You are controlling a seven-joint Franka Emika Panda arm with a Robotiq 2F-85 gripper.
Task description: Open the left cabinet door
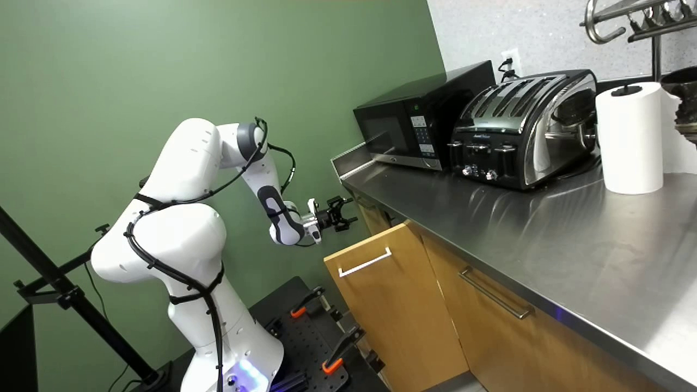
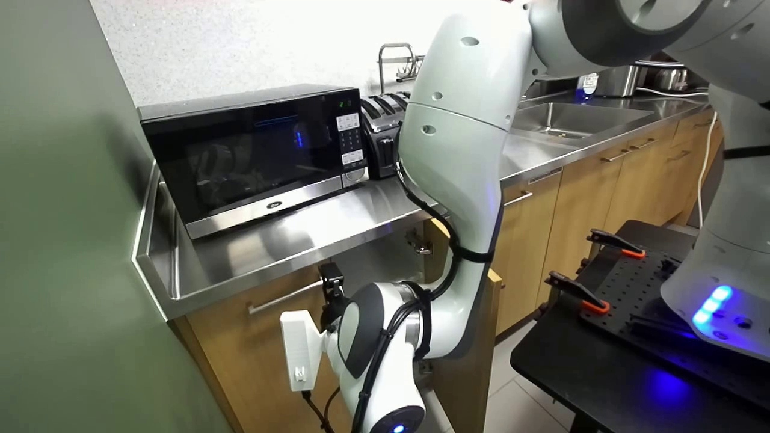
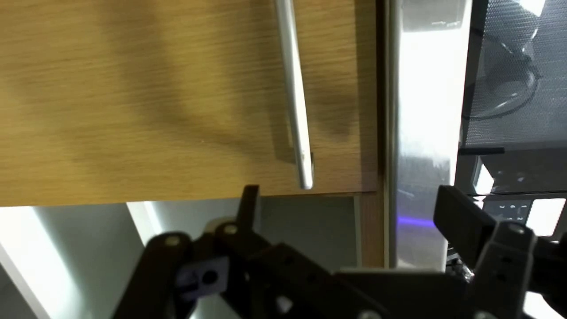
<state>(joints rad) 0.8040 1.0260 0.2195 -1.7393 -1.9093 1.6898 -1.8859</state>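
The left cabinet door (image 2: 240,355) is a light-brown wooden panel. It looks shut below the counter at the wall end, with a slim silver bar handle (image 2: 283,299) near its top edge. In the wrist view the door (image 3: 155,97) fills the upper left, and its handle (image 3: 294,88) runs down to an end near the middle. In an exterior view only a sliver of this door (image 1: 374,219) shows. My gripper (image 3: 349,192) is open and empty. Its fingers lie either side of the handle's end line in the wrist view, apart from it. In an exterior view the gripper (image 1: 351,210) is beside the counter corner.
The neighbouring cabinet door (image 1: 397,305) stands swung open, with a white-looking handle (image 1: 365,263). The steel counter edge (image 2: 361,237) overhangs the doors. A microwave (image 2: 258,156) and toaster (image 1: 523,128) stand on it. A green wall (image 2: 72,270) is close on one side. The robot's black table (image 2: 571,361) stands opposite.
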